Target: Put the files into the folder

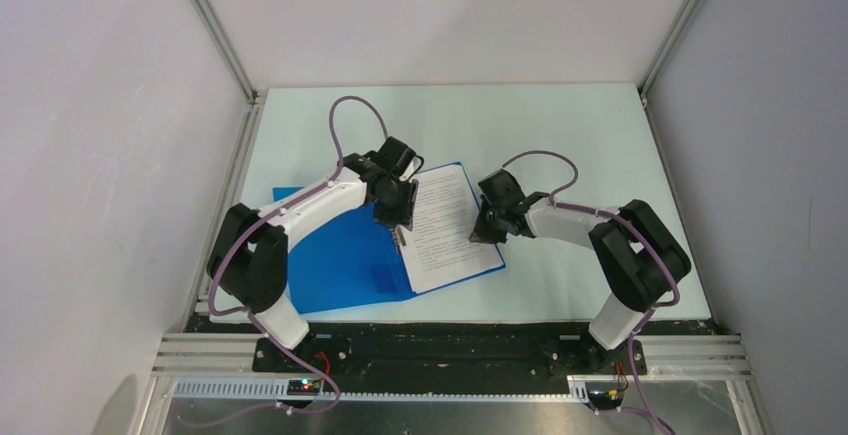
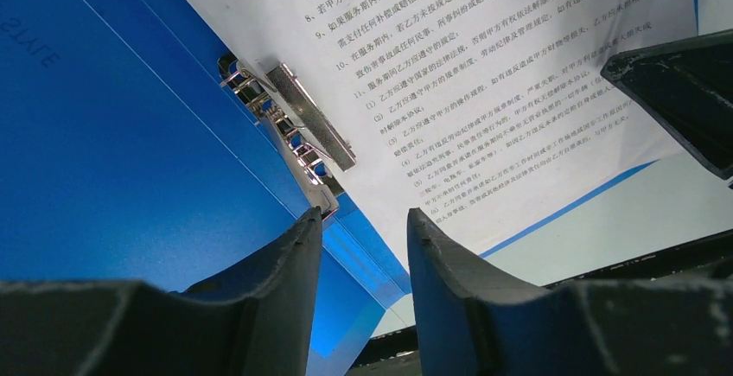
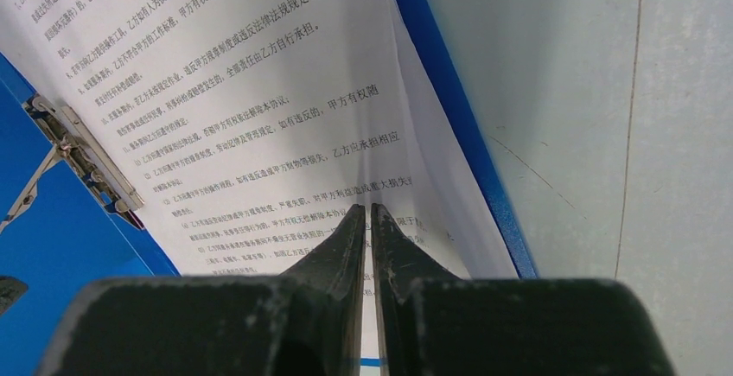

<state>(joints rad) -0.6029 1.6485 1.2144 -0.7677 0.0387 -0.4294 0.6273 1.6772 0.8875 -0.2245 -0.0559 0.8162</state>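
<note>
The blue folder [image 1: 340, 260] lies open on the table. The files [image 1: 445, 225], white sheets with black text, lie on its right cover. My left gripper [image 1: 402, 235] is open and empty over the spine, its fingers [image 2: 285, 255] just short of the metal clip [image 2: 290, 125], with the left cover [image 2: 130, 134] and the files [image 2: 484, 73] beyond. My right gripper [image 1: 478, 233] is at the right edge of the files. In the right wrist view it [image 3: 365, 212] is shut on the files [image 3: 251, 91], pinching the top sheet into a raised ridge. The folder edge [image 3: 449, 108] and the clip [image 3: 82, 156] also show there.
The pale table [image 1: 560, 135] is enclosed by white walls with metal posts at the back corners [image 1: 215, 30]. A black rail [image 1: 450, 340] runs along the near edge by the arm bases. The right gripper's black body [image 2: 683, 99] shows in the left wrist view.
</note>
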